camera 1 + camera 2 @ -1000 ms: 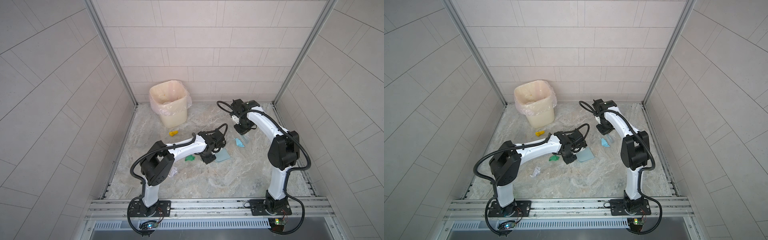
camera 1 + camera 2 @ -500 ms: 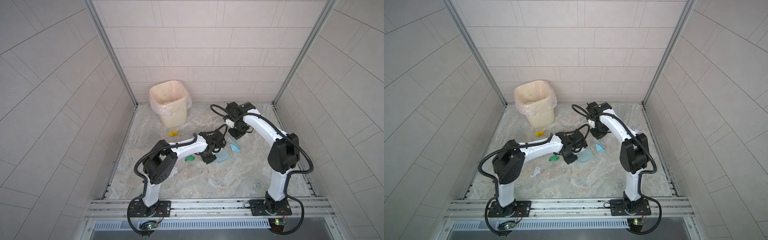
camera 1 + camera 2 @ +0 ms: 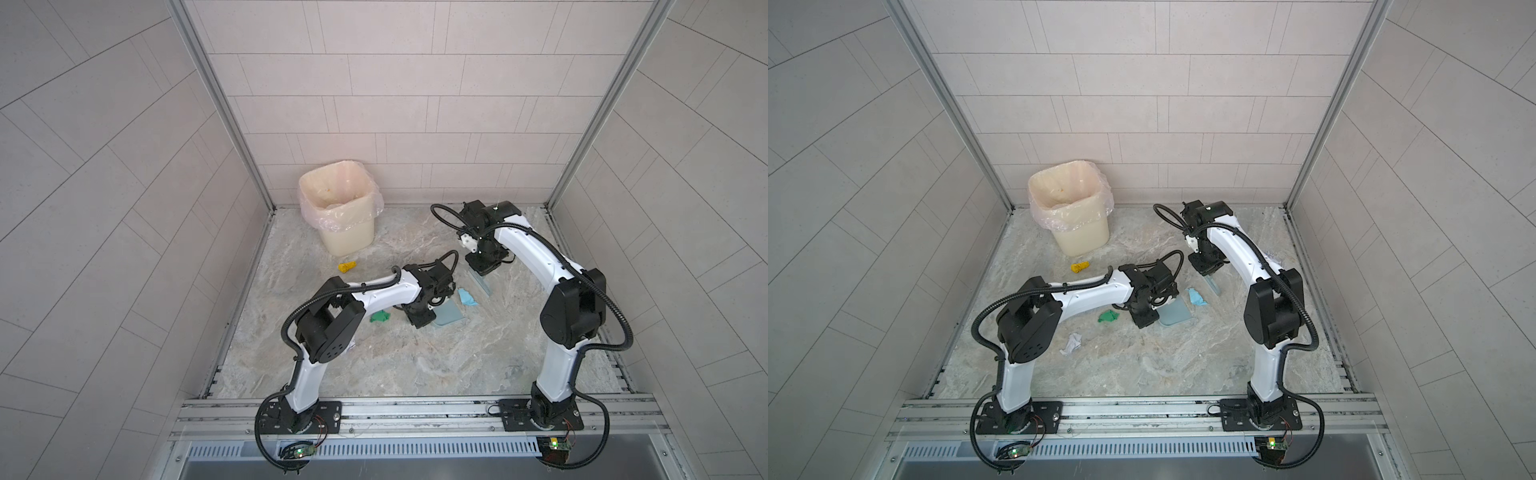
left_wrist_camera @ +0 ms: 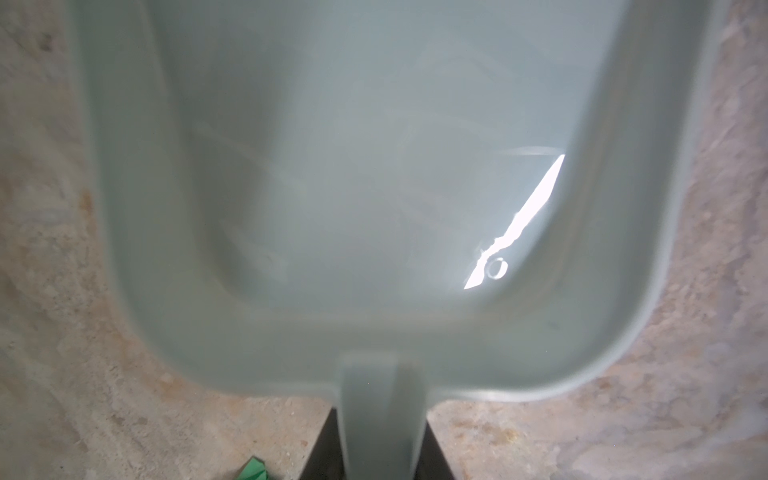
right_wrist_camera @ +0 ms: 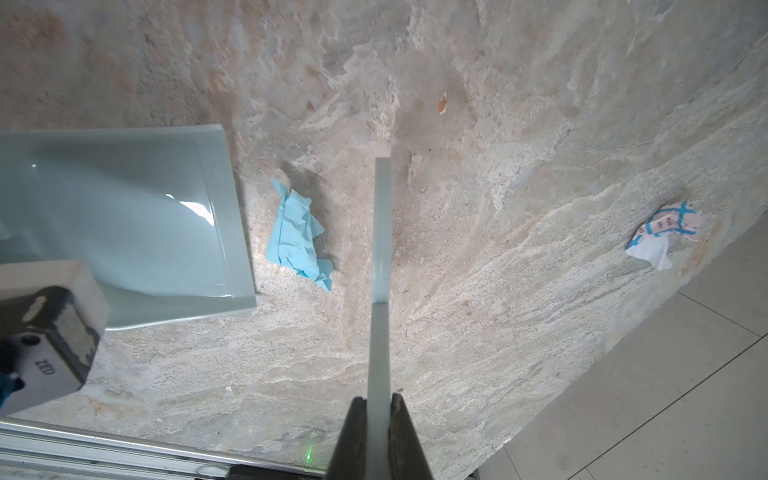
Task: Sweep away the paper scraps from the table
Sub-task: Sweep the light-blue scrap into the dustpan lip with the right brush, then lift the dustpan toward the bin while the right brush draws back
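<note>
Paper scraps (image 3: 1196, 297) dot the marbled surface (image 3: 415, 374) in both top views: a yellow scrap (image 3: 347, 266) near the lined bin (image 3: 338, 208), a green scrap (image 3: 380, 317) beside the left arm (image 3: 386, 293), a white scrap (image 3: 1071, 344) by its elbow, and a light blue scrap (image 3: 467, 298) between the pale dustpan (image 3: 449, 318) and the brush (image 3: 482, 282). The left wrist view shows the left jaws closed on the dustpan's handle, pan flat on the surface. The right wrist view shows the right jaws clamped on the brush, the light blue scrap just beside the pan's lip and a pink-and-white scrap (image 5: 665, 230) well apart.
</note>
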